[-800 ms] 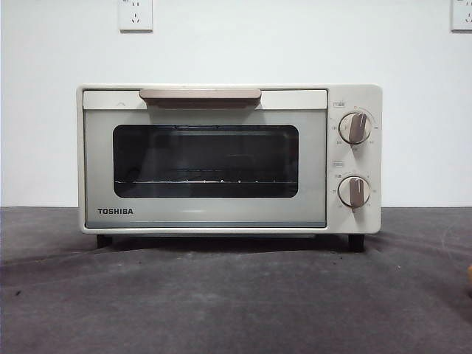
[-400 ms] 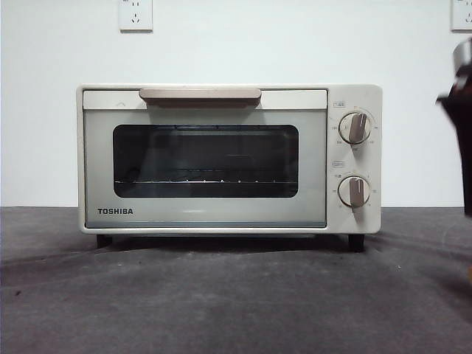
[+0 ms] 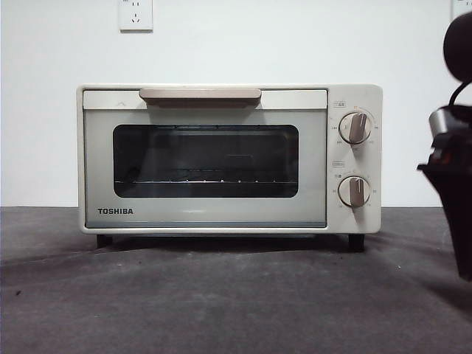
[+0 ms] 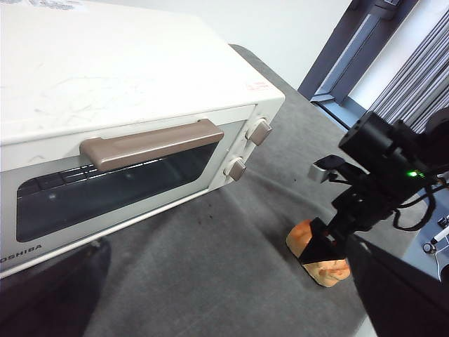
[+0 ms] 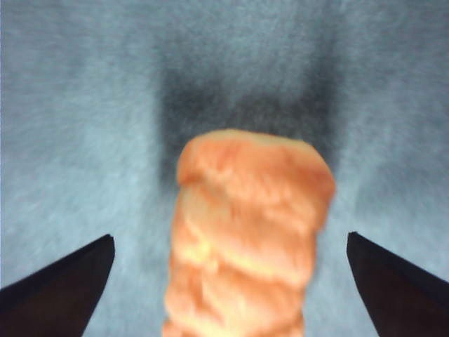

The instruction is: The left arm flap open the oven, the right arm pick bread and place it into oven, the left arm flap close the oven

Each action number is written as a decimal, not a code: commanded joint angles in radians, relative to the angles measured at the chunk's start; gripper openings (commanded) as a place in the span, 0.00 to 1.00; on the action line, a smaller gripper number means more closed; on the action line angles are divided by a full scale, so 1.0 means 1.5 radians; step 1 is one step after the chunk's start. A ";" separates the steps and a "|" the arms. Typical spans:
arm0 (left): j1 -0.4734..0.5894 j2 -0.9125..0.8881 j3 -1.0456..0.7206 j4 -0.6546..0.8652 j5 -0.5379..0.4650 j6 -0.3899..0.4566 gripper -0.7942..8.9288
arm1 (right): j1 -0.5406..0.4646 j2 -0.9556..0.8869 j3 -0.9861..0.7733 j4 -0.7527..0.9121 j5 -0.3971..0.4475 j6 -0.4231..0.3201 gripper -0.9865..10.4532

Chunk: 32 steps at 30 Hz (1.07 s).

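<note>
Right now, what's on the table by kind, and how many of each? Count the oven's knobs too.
Oven: 1, door shut
Knobs: 2
Bread: 1, on the cloth between the right end effector's open jaws
Total: 4

A plain white wall [image 3: 243,44] stood behind the table, carrying a white power socket [image 3: 136,14] high up. The table was covered in a dark grey cloth [image 3: 236,302], lightly rumpled. To one side ran dark window frames [image 4: 351,53] and pale vertical blinds [image 4: 419,77].
</note>
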 commanded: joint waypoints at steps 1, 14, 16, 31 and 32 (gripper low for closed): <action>-0.003 0.003 0.015 0.007 0.003 -0.002 0.66 | 0.003 0.021 0.002 0.014 0.003 -0.004 0.44; -0.003 0.004 0.016 0.005 0.000 -0.010 0.63 | 0.003 0.012 0.012 0.005 -0.004 -0.023 0.18; -0.003 0.012 0.021 -0.001 0.000 -0.009 0.56 | 0.003 -0.012 0.019 -0.016 -0.011 -0.026 0.18; -0.045 0.253 0.147 -0.012 -0.018 0.075 0.09 | 0.003 -0.373 0.051 -0.091 -0.174 -0.033 0.18; -0.050 0.276 0.162 -0.013 -0.025 0.086 0.09 | 0.003 -0.393 0.051 -0.091 -0.183 -0.033 0.18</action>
